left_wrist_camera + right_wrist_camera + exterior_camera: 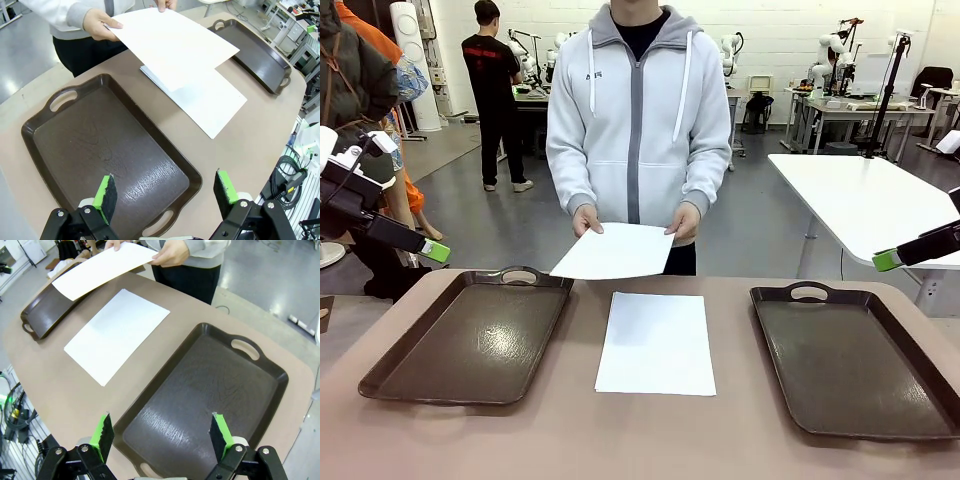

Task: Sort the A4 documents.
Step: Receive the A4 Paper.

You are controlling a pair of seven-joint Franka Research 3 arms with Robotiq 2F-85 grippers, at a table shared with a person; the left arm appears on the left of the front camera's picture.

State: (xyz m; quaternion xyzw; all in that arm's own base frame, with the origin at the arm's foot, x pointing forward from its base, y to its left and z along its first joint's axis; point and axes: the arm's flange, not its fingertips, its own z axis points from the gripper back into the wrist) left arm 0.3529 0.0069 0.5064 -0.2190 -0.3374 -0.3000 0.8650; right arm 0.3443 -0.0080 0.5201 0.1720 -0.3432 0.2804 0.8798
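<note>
One white A4 sheet (656, 343) lies flat on the table between two dark brown trays. A person at the far side holds a second sheet (614, 252) in both hands above the table's far edge, its corner over the left tray (470, 340). In the left wrist view that held sheet (172, 45) hangs over the lying sheet (210, 102). My left gripper (167, 192) is open, high above the left tray's near end. My right gripper (162, 435) is open above the right tray (200, 395). Both hold nothing.
The left tray (100, 145) and right tray (855, 355) have bare floors. The tan table (650, 430) has rounded corners. A white table (875, 200) stands behind at the right. People stand at the back left of the room.
</note>
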